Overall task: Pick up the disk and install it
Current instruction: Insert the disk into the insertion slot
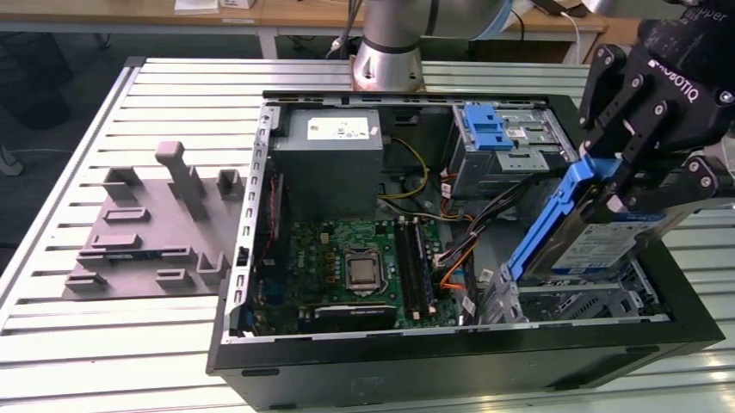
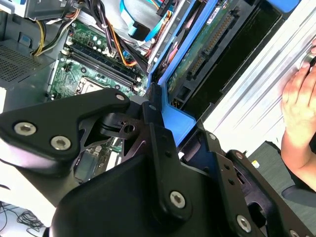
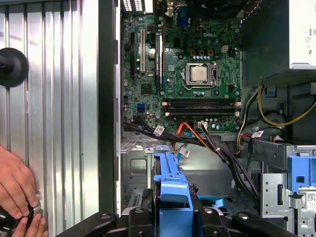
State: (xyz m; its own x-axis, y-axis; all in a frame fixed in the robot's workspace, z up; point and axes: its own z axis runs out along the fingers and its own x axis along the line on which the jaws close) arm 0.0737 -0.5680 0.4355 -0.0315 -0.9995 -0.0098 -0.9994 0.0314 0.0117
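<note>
Slatted metal table (image 1: 115, 344) bearing open computer case (image 1: 436, 370); gripper (image 1: 643, 194) clamped tight around tilted disk (image 1: 597, 245), poised over drive bay (image 1: 586, 301).

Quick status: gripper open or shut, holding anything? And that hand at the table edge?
Gripper: shut on the disk, held tilted over the open case.
Person's hand: on the table, fingers on a small dark object.

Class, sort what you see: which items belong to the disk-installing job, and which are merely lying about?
In the job:
disk, clamped in the end effector
open computer case, with the disk held over it

Lying about:
grey moulded tray beside the case
power supply inside the case
a person's hand
</note>
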